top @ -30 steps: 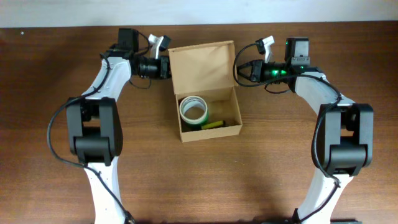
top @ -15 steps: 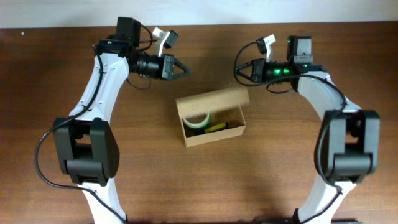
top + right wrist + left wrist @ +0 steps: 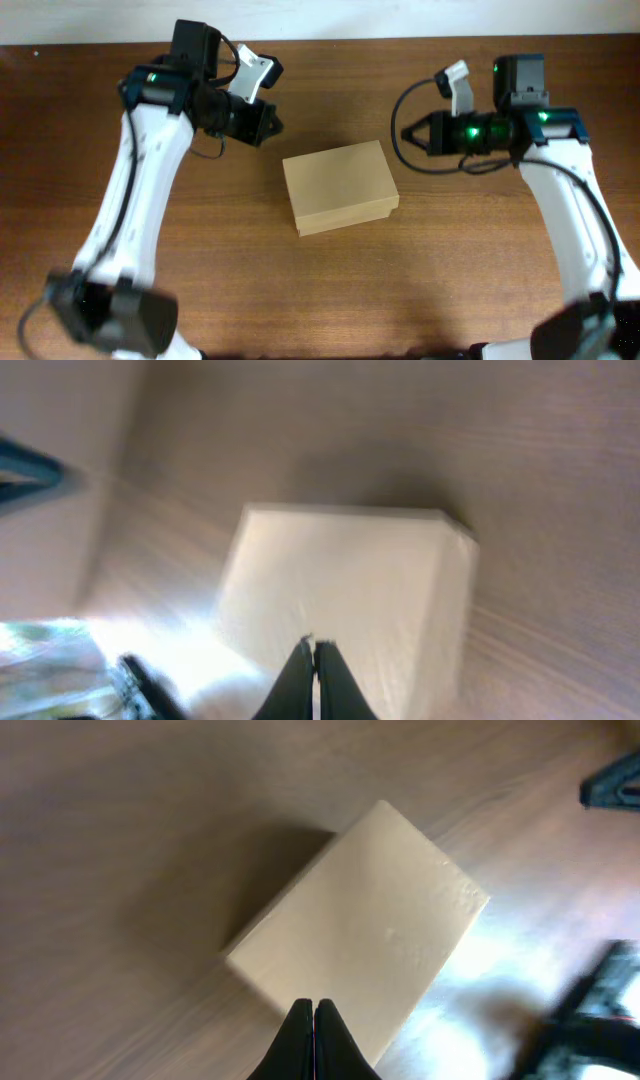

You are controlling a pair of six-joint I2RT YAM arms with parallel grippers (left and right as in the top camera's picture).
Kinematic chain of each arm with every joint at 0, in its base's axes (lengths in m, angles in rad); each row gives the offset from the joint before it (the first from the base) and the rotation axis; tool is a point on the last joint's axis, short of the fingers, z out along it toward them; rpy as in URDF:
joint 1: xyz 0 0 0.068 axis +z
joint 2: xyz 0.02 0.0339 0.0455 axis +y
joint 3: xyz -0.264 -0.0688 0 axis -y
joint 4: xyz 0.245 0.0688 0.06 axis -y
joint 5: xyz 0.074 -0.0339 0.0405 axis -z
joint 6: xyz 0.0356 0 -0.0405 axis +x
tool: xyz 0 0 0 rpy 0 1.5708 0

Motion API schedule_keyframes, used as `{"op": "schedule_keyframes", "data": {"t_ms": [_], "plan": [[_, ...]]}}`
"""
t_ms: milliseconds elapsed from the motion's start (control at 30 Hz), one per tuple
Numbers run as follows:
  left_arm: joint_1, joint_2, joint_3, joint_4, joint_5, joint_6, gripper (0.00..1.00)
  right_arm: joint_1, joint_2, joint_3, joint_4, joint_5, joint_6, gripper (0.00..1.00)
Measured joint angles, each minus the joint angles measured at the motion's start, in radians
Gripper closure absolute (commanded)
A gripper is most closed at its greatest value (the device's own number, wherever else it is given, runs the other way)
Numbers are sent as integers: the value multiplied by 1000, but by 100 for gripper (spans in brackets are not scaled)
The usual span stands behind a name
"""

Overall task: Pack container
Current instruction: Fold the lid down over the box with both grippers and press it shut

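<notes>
The container (image 3: 340,186), a plain tan cardboard box, lies in the middle of the table with its flap lid down flat, so its contents are hidden. Both wrist views look down on it: container (image 3: 365,935) and container (image 3: 345,595). My left gripper (image 3: 272,122) hovers up and to the left of the box, shut and empty, its fingers (image 3: 314,1020) pressed together. My right gripper (image 3: 408,134) is off the box's upper right corner, also shut and empty, its fingers (image 3: 314,660) together. Neither gripper touches the box.
Brown wooden tabletop (image 3: 330,290) all around the box. A pale wall strip runs along the table's far edge (image 3: 330,20). Cables loop from both wrists.
The lid went from standing open to lying flat over the box, hiding the tape roll and green item. Both arms have lifted and pulled away from the box.
</notes>
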Motion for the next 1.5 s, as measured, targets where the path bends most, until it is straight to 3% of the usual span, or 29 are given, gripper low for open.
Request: {"op": "schedule_keyframes", "data": {"t_ms": [133, 333, 600, 1167, 1500], "plan": [[-68, -101, 9, -33, -169, -1, 98, 60, -46, 2, -156, 162, -3, 96], [-124, -87, -89, 40, -251, -20, 98, 142, -42, 2, -190, 285, -2, 96], [-197, -75, -312, 116, -258, -61, 98, 172, -40, 2, -221, 360, 3, 96], [-245, -75, -533, 253, -250, -107, 97, 193, 105, -47, -207, 365, -14, 96], [-245, -75, -566, 313, -237, -114, 94, 208, 185, -47, -181, 366, -18, 96]]}}
